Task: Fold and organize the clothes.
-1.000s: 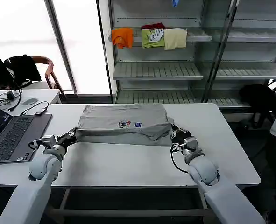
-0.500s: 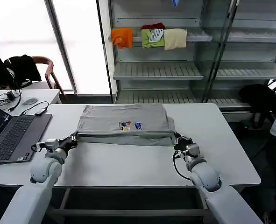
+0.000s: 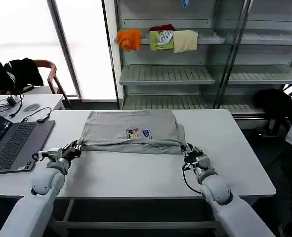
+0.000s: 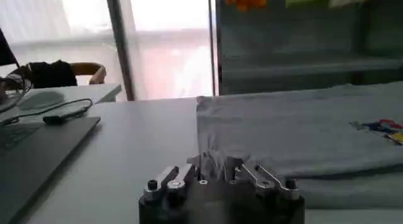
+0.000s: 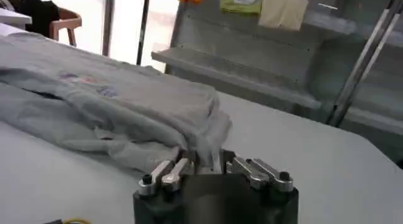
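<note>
A light grey shirt [image 3: 132, 131] with a small multicoloured chest print [image 3: 138, 133] lies folded into a rough rectangle on the white worktop [image 3: 136, 173]. The left end effector [image 3: 76, 148] pinches the shirt's near left corner, forearm low over the worktop; the right end effector [image 3: 187, 152] pinches the bunched near right corner the same way. A laptop [image 3: 10, 140] sits outboard of the left end effector. Beyond the shirt, shelving [image 3: 205, 74] holds folded garments.

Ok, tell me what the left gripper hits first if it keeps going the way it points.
Probably the grey shirt itself: the left gripper sits at its near corner, cloth bunched between its fingers; beyond lies more of the folded shirt.
</note>
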Robot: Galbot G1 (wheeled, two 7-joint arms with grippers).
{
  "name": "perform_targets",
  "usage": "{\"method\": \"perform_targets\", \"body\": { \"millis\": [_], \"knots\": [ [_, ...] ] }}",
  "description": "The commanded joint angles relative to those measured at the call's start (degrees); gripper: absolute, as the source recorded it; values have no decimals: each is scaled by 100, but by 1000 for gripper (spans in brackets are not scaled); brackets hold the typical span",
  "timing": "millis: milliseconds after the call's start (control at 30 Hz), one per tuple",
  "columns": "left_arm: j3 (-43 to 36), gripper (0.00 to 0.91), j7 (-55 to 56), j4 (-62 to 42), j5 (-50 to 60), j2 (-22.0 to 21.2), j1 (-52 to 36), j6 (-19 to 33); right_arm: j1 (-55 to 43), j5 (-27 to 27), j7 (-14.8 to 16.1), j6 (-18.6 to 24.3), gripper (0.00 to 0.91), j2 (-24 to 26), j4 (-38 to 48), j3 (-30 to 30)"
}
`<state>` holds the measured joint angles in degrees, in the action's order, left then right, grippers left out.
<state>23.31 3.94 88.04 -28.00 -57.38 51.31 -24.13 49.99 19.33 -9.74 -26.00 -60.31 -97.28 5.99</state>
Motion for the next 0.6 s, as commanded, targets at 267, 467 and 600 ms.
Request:
{"method": "perform_targets", "body": {
  "millis": [267, 467, 600],
  "knots": [
    [421, 907, 46, 753, 199, 333, 350, -604, 423, 133, 93, -319, 907, 453, -715, 732],
    [523, 907, 127, 1167, -395, 126, 542, -736, 745, 64, 317, 71, 907, 552, -906, 1125],
    [517, 907, 188, 1242, -913, -65, 482, -736, 823, 266, 541, 599, 907, 528, -900, 1198]
  ]
}}
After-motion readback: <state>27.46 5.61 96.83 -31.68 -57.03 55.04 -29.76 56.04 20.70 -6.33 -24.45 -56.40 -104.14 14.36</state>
